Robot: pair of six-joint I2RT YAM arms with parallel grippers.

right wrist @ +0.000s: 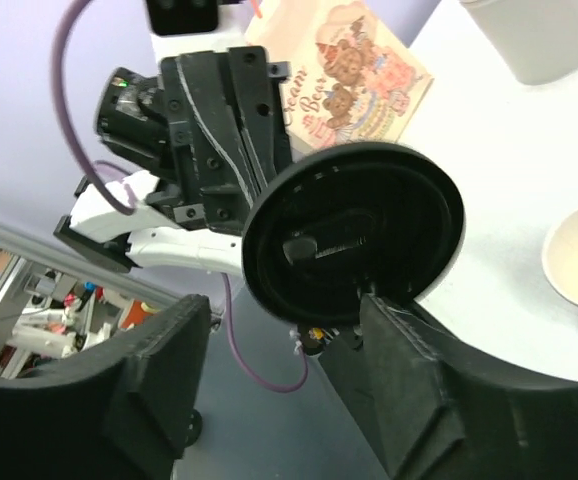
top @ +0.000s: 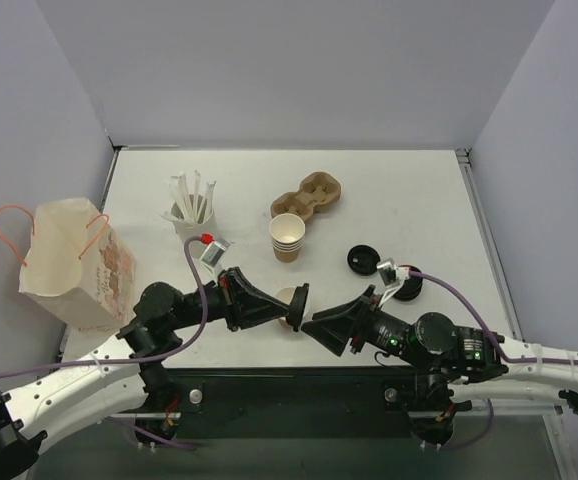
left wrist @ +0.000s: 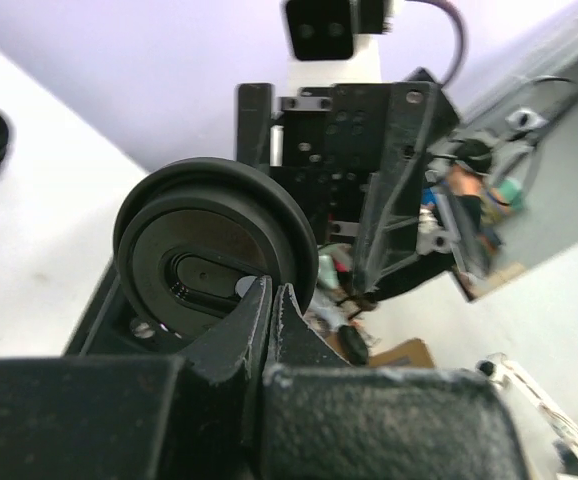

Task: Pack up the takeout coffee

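One lid [right wrist: 354, 235] on edge in left claw [left wrist: 272, 292], facing right claw [right wrist: 281, 322].

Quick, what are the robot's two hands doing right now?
Left gripper: closed, pinching the black lid by its rim.
Right gripper: open, holding nothing.

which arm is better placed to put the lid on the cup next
Left, probably: the left end effector is shut on the rim of the black lid, while the right end effector is open, clamping nothing. The cup stands close by.
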